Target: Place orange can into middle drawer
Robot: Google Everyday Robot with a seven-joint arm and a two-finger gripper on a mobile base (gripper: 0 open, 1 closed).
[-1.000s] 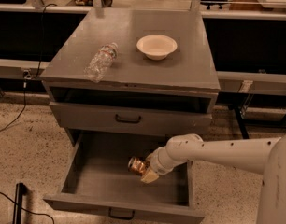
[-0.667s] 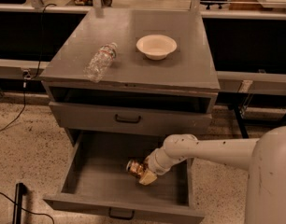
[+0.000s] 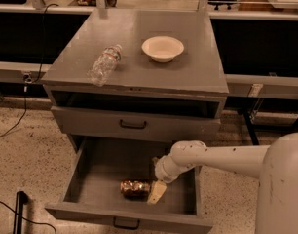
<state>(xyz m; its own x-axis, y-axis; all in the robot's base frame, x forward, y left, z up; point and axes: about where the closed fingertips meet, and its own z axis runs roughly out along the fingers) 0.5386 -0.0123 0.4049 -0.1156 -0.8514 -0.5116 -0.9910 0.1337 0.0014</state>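
The orange can [image 3: 134, 188] is laid sideways in the opened middle drawer [image 3: 110, 167] for deposit, with the gripper [image 3: 155, 193] seen at its 3 o'clock, open and not clamping it.

From my station the light reads warm and moderate, falling from above. The flat grey metal cabinet top [image 3: 139, 77] is evenly lit, and the shallow white bowl [image 3: 162, 48] is the brightest spot on it. The open slot under that top sits in deep shadow. The wide grey pulled-out middle drawer [image 3: 105, 165] is dimmer inside, where the cream two-finger gripper [image 3: 156, 191] hangs just beside the small shiny orange can [image 3: 134, 188], which catches small glints.
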